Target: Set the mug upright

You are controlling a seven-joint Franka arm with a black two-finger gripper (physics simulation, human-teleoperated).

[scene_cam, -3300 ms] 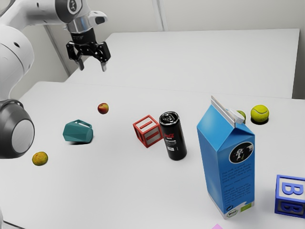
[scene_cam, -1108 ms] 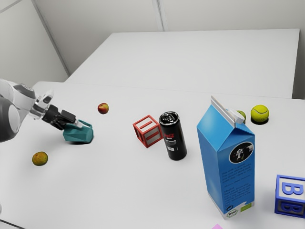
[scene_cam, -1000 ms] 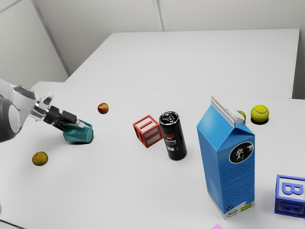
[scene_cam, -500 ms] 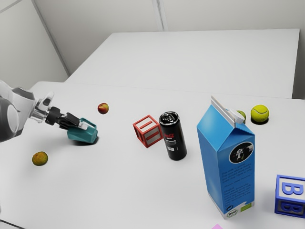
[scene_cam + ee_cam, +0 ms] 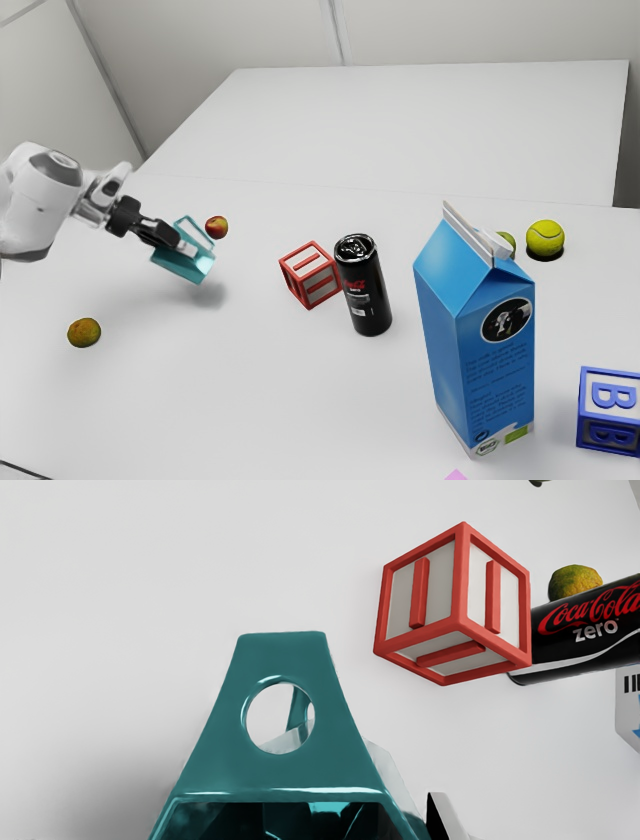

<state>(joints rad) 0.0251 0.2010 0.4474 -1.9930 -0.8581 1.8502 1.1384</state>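
Note:
My gripper (image 5: 180,245) reaches in from the exterior view's left, shut on the teal mug (image 5: 178,266). The mug hangs tilted just above the table, its handle on the upper side and its opening toward my gripper. From the wrist camera, the teal mug (image 5: 287,652) stands large before my gripper (image 5: 305,825), with one fingertip beside its wall; the other finger is hidden.
A red apple (image 5: 216,227) lies just beyond the mug. Further along are a red-framed block (image 5: 311,275), a black can (image 5: 363,290), a blue carton (image 5: 478,340), a blue block (image 5: 610,412) and a tennis ball (image 5: 545,238). An orange-green fruit (image 5: 84,333) lies nearer the arm.
The arm came down from above to the mug. In the last half second, my gripper has raised it off the table, shifted it toward the exterior view's right and tilted it.

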